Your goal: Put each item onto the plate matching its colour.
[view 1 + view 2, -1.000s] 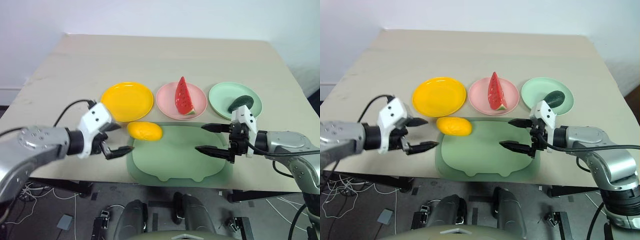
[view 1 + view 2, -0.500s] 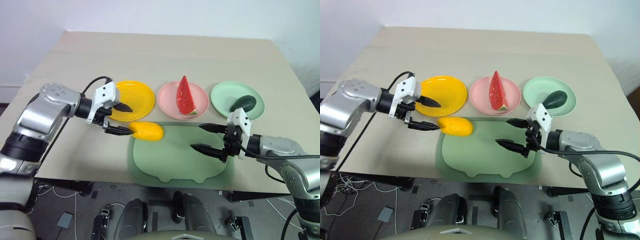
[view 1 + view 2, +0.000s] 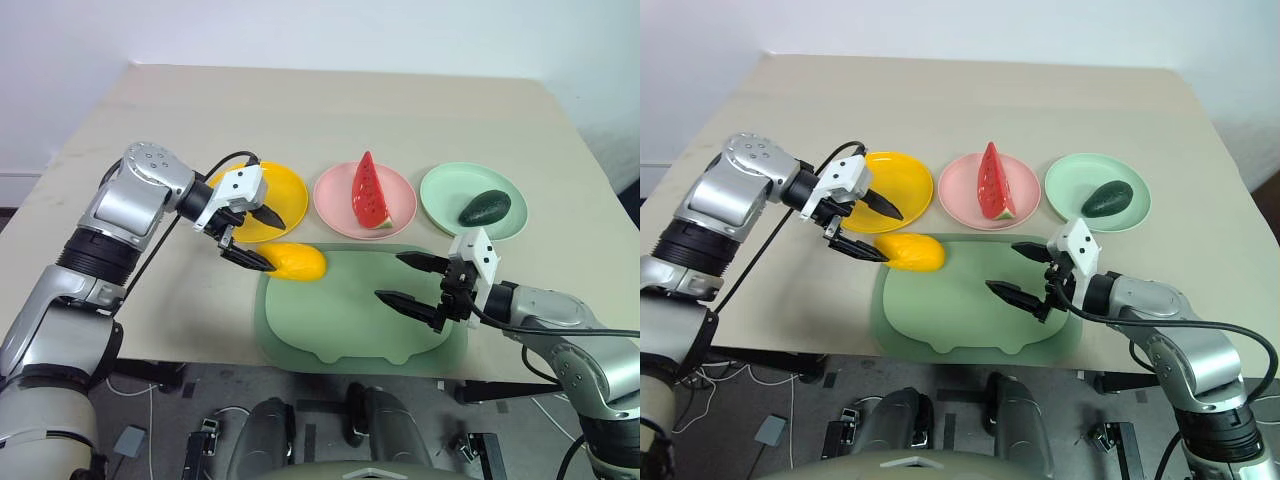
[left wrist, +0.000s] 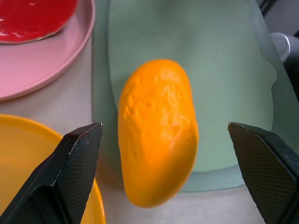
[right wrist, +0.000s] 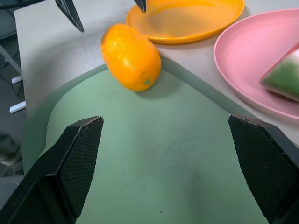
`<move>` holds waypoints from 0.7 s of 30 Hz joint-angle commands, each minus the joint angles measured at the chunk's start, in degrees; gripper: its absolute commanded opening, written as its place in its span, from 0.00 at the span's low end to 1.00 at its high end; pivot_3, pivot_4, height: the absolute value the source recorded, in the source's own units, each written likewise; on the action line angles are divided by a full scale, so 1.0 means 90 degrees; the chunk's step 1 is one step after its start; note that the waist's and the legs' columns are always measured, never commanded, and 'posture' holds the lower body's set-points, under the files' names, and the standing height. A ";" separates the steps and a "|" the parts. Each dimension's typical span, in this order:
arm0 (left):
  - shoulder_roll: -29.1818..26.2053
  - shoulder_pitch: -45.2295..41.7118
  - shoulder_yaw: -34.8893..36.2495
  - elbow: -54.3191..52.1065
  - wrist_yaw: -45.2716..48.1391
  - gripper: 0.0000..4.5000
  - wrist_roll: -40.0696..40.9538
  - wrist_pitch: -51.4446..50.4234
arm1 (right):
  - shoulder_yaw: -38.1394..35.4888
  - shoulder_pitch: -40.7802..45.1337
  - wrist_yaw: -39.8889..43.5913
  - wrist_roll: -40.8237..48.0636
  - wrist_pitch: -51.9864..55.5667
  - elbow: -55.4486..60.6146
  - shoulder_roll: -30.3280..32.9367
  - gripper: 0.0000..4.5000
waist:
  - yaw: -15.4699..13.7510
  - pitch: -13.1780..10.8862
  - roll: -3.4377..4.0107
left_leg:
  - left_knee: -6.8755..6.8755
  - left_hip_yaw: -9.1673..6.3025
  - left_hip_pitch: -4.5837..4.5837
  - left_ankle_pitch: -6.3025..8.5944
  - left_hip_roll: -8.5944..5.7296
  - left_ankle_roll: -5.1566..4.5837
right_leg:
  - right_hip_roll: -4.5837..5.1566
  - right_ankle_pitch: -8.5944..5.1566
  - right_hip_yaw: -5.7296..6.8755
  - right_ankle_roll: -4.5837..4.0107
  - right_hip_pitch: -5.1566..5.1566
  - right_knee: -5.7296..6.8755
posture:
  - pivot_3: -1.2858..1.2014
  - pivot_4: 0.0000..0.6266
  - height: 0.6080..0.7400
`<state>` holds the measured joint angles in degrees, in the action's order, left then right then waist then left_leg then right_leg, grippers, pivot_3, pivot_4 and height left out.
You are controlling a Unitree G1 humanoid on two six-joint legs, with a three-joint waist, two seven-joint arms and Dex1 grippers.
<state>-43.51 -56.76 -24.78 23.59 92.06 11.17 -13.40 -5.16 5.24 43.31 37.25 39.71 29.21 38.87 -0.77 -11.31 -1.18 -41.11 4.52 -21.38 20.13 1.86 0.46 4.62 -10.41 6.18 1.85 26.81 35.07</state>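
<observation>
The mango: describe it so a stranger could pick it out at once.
Start at the large green mat at the table's near edge. On its far left corner, just short of the yellow plate, lies the mango, just beyond the open left gripper's fingertips. It is the only yellow-orange oval, and the only food not on a plate.

- The mango (image 3: 909, 252) lies on the far left corner of the green mat (image 3: 970, 320), just near of the yellow plate (image 3: 906, 182).
- The left gripper (image 3: 873, 233) stands open beside the mango's left end.
- The watermelon wedge (image 3: 989, 181) sits on the pink plate (image 3: 962, 205); the avocado (image 3: 1106, 198) on the pale green plate (image 3: 1072, 178).
- The right gripper (image 3: 1012, 269) hangs open over the mat's right side.
</observation>
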 commanded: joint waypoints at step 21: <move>0.0970 0.0633 0.0238 -0.0039 -0.0930 0.70 -0.1083 0.0206 | -0.0137 -0.0051 0.0091 0.0359 0.0168 0.0383 0.0197 1.00 | -0.0001 0.0002 -0.0003 | -0.0009 -0.0003 0.0003 0.0001 0.0000 -0.0002 | 0.0001 0.0002 0.0000 0.0001 -0.0005 0.0005 | 0.52 0.24 1.00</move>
<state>-34.71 -51.08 -24.87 24.69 84.40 0.69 -10.89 -5.51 4.48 44.21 39.55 41.14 30.22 40.11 -0.77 -11.29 -1.21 -41.20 4.48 -21.36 20.13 1.87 0.45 4.64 -10.39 6.18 1.86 26.77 35.12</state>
